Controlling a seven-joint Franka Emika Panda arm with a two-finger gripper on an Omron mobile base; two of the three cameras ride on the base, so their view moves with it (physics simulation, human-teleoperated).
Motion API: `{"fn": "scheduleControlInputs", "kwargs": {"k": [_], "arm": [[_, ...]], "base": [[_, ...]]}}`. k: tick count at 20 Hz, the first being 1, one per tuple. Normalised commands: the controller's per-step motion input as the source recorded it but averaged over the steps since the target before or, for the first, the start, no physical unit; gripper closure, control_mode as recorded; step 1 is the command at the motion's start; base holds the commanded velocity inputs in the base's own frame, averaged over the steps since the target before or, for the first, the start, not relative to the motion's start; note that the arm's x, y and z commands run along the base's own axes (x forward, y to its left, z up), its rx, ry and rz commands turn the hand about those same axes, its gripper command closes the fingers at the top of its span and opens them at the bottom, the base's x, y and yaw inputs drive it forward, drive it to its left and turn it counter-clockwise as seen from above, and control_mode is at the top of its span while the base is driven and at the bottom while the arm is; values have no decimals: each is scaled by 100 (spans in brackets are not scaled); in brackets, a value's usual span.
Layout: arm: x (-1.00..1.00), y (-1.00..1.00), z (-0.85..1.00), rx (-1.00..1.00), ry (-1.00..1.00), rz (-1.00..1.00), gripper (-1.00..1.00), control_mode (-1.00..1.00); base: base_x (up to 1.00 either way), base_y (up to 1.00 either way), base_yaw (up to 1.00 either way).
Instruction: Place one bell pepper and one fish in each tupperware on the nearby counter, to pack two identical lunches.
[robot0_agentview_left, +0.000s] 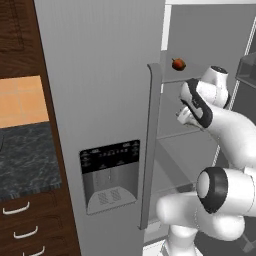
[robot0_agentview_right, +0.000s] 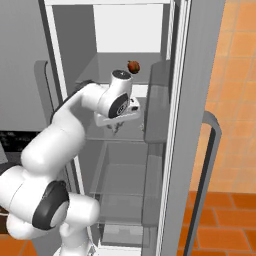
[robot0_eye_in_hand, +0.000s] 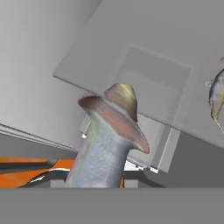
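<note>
Inside, a bell pepper sits shelved; hand grips a fish.

Flat, even rendered light with no glare and only faint shading. The fridge interior reads dimmer grey than its bright white back panel. In the hand view, the fish looms large and slightly soft-edged.

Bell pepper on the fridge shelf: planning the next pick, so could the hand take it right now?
Probably not yet. The hand is close below the bell pepper with the fridge open, but it looks closed on a fish, so it would need to set that down first.
</note>
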Motion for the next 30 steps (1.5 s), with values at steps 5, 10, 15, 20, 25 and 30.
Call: {"fn": "scheduleControlInputs", "kwargs": {"k": [5,10,15,20,25,30], "arm": [[-100,8,6,-6,-9,0,100,-100],[-100,38,30,-17,2,-11,100,-100],[-96,78,11,-18,1,-17,100,-100],[-61,13,0,-1,4,-6,100,-100],[-21,0,-3,0,5,0,100,100],[0,0,0,0,0,0,100,100]], "base": [[0,0,0],[0,0,0],[0,0,0],[0,0,0],[-34,19,0],[-52,100,19]]}}
